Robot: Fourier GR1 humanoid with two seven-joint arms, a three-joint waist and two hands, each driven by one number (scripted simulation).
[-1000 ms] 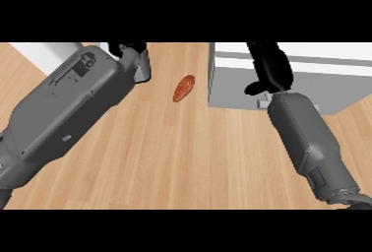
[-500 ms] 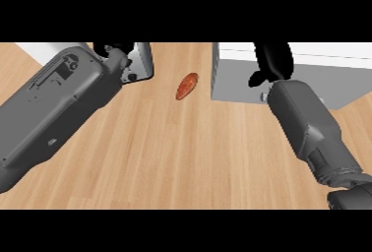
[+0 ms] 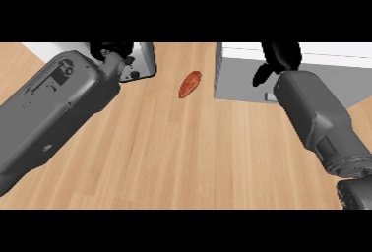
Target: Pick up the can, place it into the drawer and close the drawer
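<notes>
Bare wooden tabletop [image 3: 181, 157] lies nearest. Farther back, a small reddish object [image 3: 190, 84] lies between both arms. At the far edge, the left hand [image 3: 112, 49] shows too little to judge; the right hand [image 3: 280, 56] hangs over the grey drawer [image 3: 240, 78], fingers relaxed. The can is not visible.

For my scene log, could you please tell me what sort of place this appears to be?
Probably a kitchen counter: a wooden worktop, a grey-and-white drawer unit at the far right, and a small reddish food-like item lying on the wood.
</notes>
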